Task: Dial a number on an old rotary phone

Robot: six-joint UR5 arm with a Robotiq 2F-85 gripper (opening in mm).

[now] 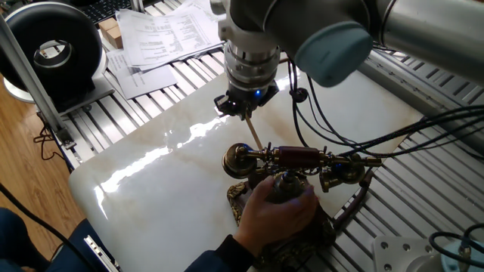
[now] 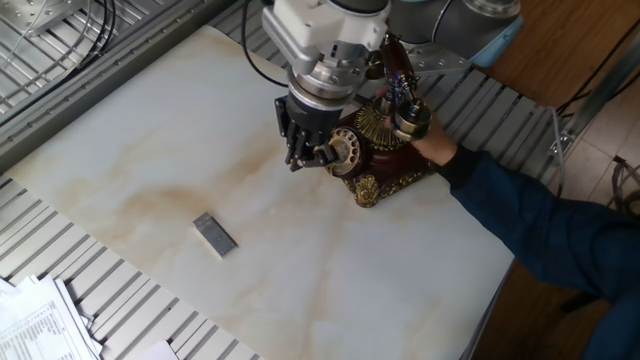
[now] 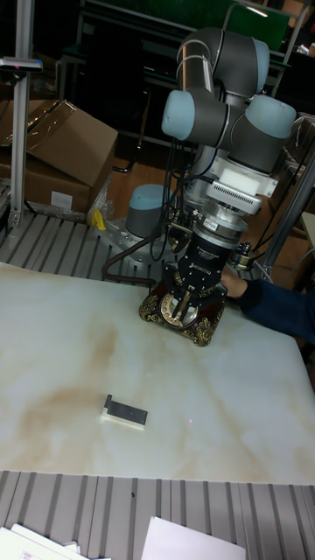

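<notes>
Left of the phone [image 2: 375,160], a small grey block [image 2: 215,234] lies alone on the marble slab [image 2: 120,150]. The gripper [image 1: 243,108] pinches a thin stick [image 1: 252,134], its tip at the phone's dial [image 2: 343,150]. The phone stands near the slab's edge; a hand [image 1: 276,211] holds its base.
</notes>
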